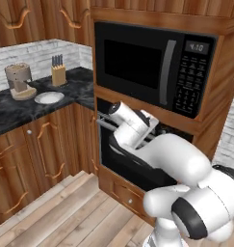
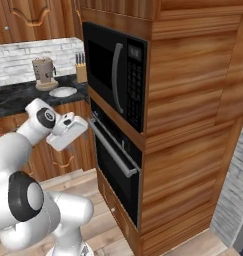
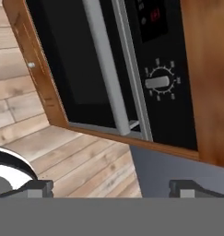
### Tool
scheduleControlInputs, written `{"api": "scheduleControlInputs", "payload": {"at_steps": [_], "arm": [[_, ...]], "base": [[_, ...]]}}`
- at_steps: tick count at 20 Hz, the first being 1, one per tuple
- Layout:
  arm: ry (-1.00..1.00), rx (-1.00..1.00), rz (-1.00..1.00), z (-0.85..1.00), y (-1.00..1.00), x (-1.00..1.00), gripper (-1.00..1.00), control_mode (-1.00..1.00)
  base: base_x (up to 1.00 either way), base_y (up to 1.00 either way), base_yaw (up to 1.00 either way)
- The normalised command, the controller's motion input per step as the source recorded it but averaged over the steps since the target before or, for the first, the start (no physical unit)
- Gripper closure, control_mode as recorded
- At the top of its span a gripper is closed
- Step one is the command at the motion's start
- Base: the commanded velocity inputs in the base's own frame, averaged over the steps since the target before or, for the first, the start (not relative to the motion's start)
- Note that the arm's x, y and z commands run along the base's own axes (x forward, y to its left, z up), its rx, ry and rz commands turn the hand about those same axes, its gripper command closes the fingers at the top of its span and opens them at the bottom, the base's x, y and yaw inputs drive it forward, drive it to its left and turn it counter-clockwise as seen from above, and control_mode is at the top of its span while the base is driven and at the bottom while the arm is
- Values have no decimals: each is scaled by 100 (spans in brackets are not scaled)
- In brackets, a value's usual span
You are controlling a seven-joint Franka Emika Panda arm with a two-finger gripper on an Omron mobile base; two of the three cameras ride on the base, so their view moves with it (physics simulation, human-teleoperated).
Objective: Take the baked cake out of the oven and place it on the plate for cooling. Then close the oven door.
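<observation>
Oven (image 2: 115, 165): built into the wooden column directly below the black microwave (image 1: 152, 67); its control strip with a silver knob (image 3: 157, 83) and a red display is seen in the hand view.
Oven door (image 3: 72, 60): seen shut against the oven front in the right base view; its long silver bar handle (image 2: 112, 148) runs across the top of the door, just below the microwave.
Cake: cannot be told from any view.
Plate (image 1: 49, 98): on the dark bench (image 1: 12, 108), well left of the oven, just beside the tan coffee grinder (image 1: 19, 81); the knife block (image 1: 58, 71) stands behind it, towards the oven.
Jaws (image 3: 111, 186): spread wide, nothing between them, held just in front of the oven door handle.
Fingertips (image 3: 37, 186): apart from the handle, not touching it.
</observation>
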Motion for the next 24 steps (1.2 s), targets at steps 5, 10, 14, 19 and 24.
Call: {"api": "scheduleControlInputs", "payload": {"at_steps": [5,10,14,19,24], "arm": [[-1,-16,0,-52,0,58,-100,-100],[-2,-11,0,-41,0,70,-100,-100],[0,-9,0,-41,0,77,-100,-100],[-1,-3,0,-42,-1,70,-100,-100],[-1,-3,0,-35,-5,68,-100,-100]], "base": [[0,0,0],[0,0,0],[0,0,0],[0,0,0],[0,0,0]]}}
